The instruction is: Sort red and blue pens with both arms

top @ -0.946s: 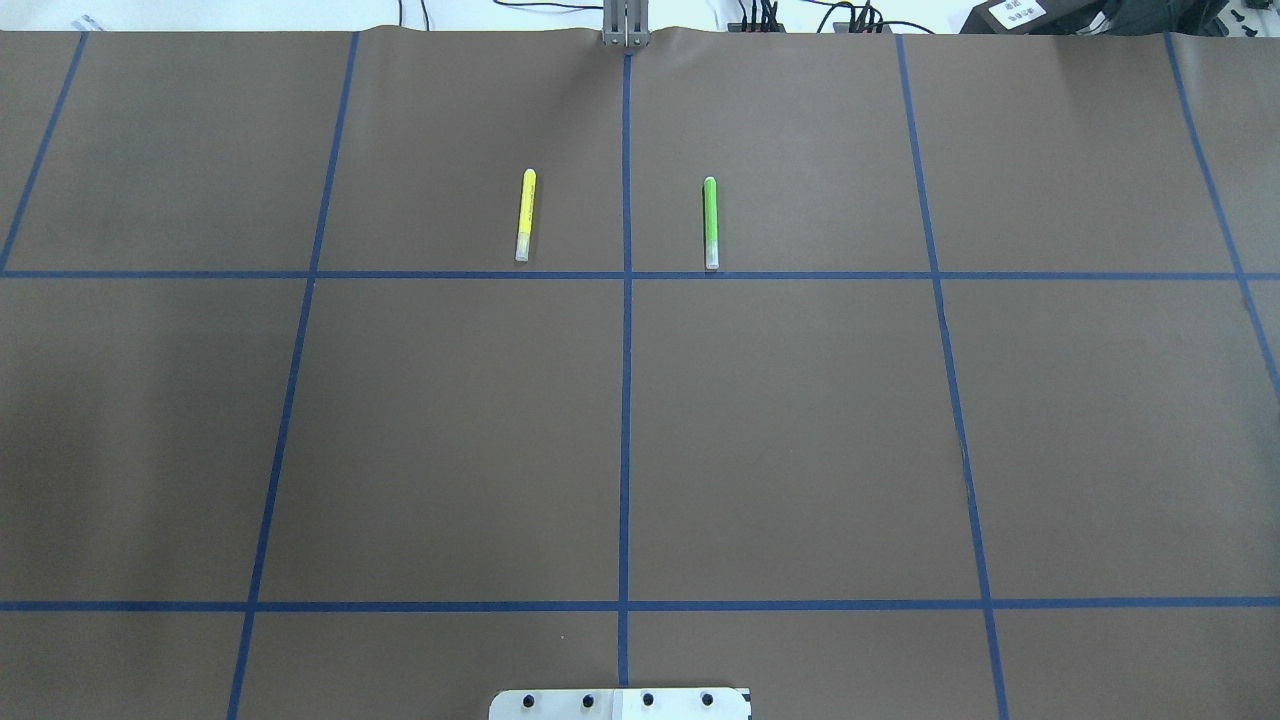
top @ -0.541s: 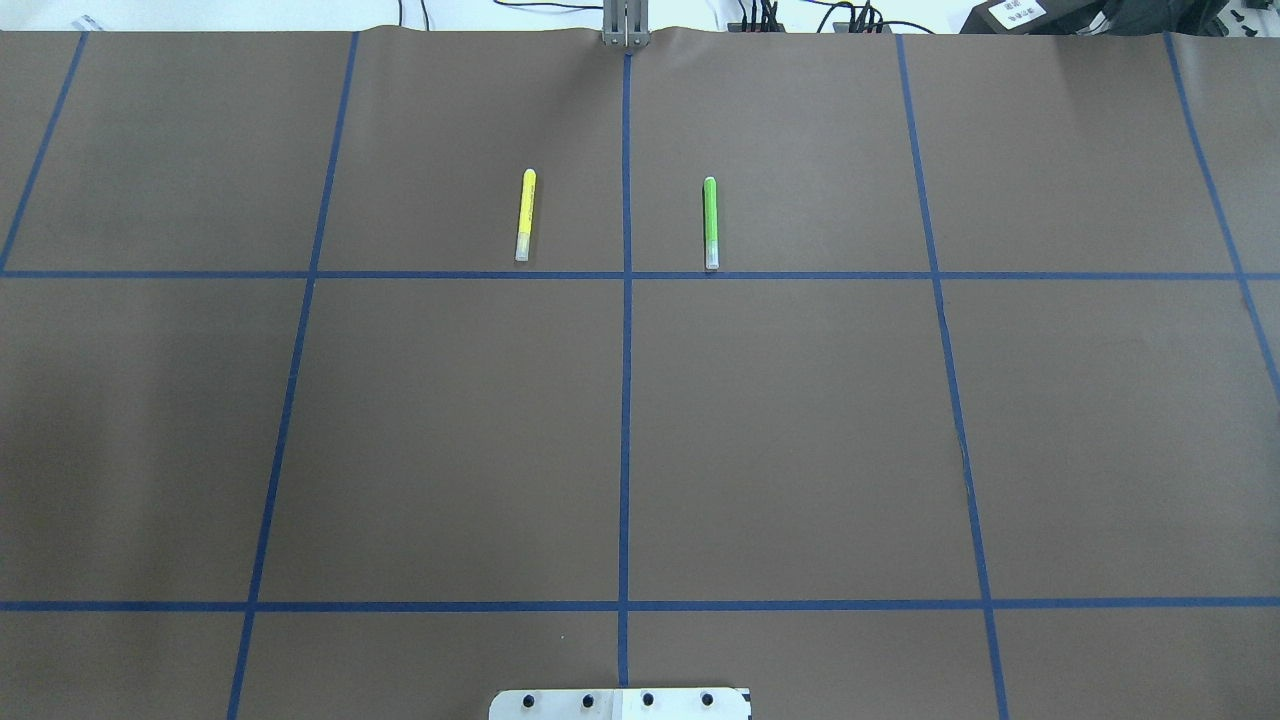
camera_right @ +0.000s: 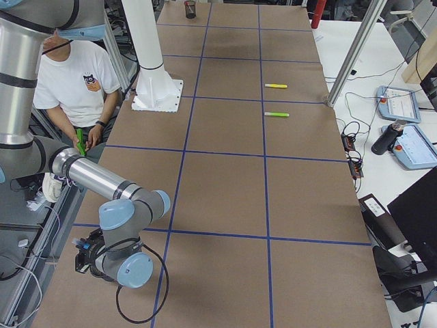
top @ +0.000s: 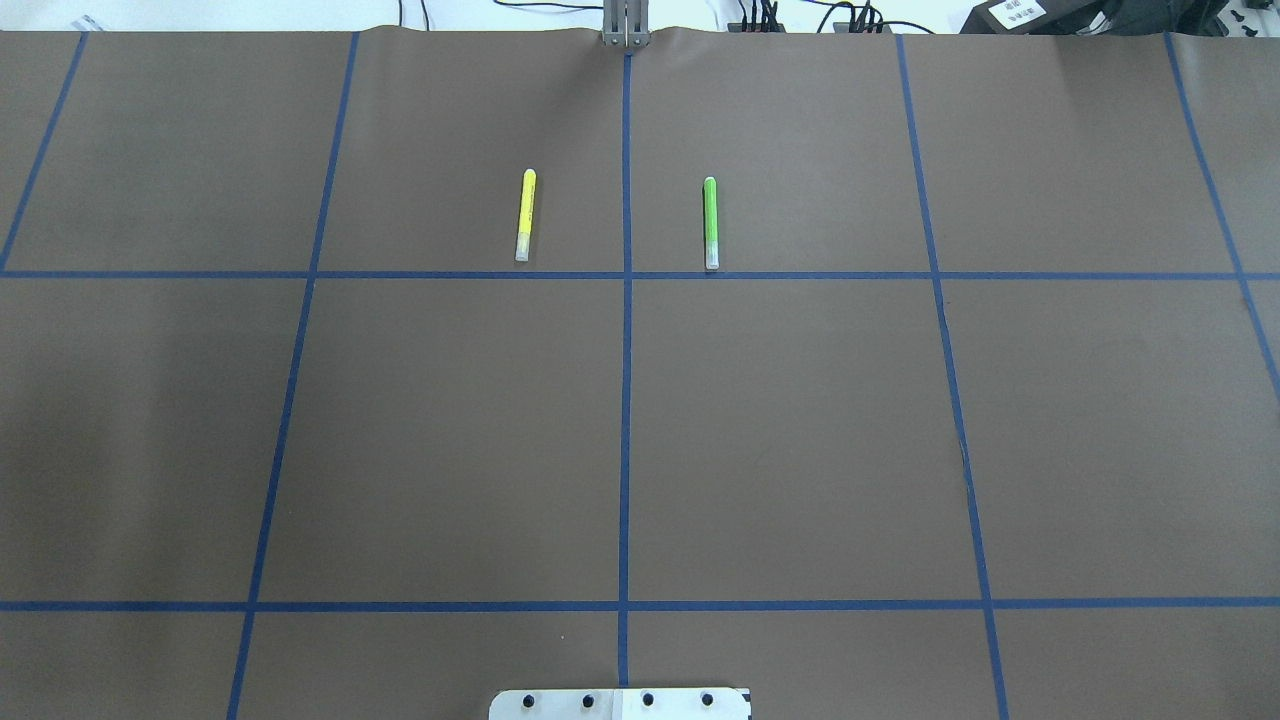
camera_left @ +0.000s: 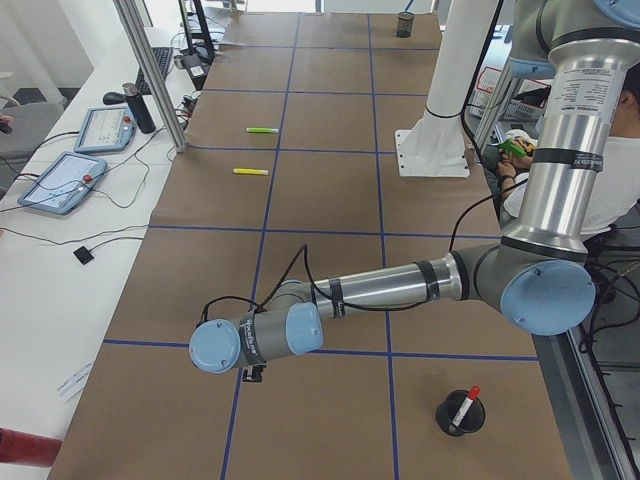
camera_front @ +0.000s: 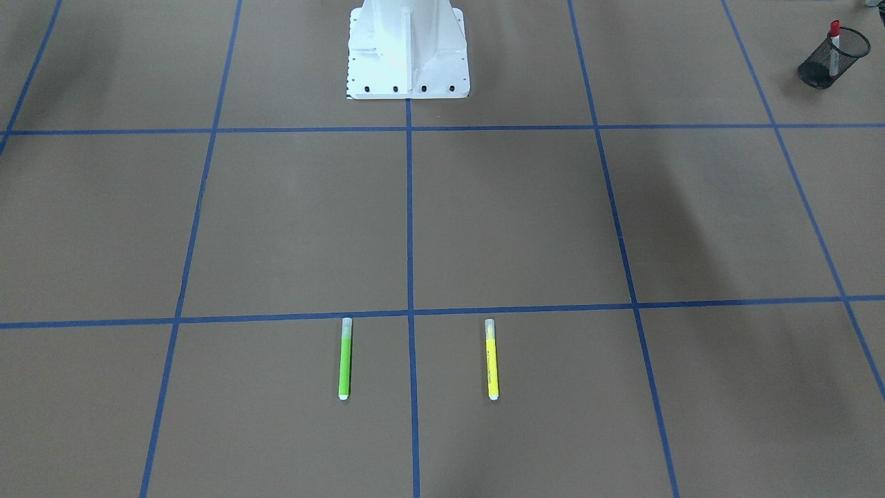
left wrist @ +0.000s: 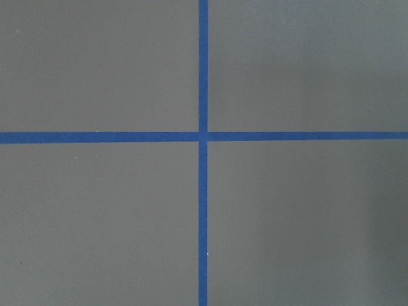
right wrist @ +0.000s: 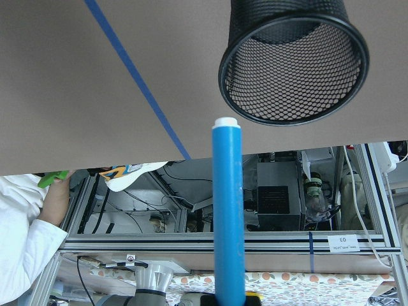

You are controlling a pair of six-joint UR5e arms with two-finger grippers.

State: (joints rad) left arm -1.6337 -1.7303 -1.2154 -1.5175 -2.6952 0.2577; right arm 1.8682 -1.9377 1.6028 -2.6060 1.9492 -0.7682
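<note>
On my right wrist feed the right gripper (right wrist: 229, 301) has its jaws clamped on the blue pen (right wrist: 227, 210) at the very bottom edge. The barrel runs straight up the picture to its white tip. That tip sits close under the rim of a black mesh cup (right wrist: 293, 60) whose mouth faces the camera; I cannot tell whether they touch. The cup stands near the edge of the tabletop (right wrist: 95, 76).

For the left gripper (camera_left: 252, 374) I only get the side camera, so I cannot tell how its jaws stand. Its wrist feed shows just a crossing of blue tape lines (left wrist: 203, 136). The left arm (camera_left: 380, 288) reaches well above the tabletop.

The red pen (camera_left: 466, 402) stands leaning in a second mesh cup (camera_left: 458, 418) at the robot's left end. Well away from both cups, a yellow marker (top: 525, 215) and a green marker (top: 710, 222) lie parallel, one on either side of the centre tape line.
</note>
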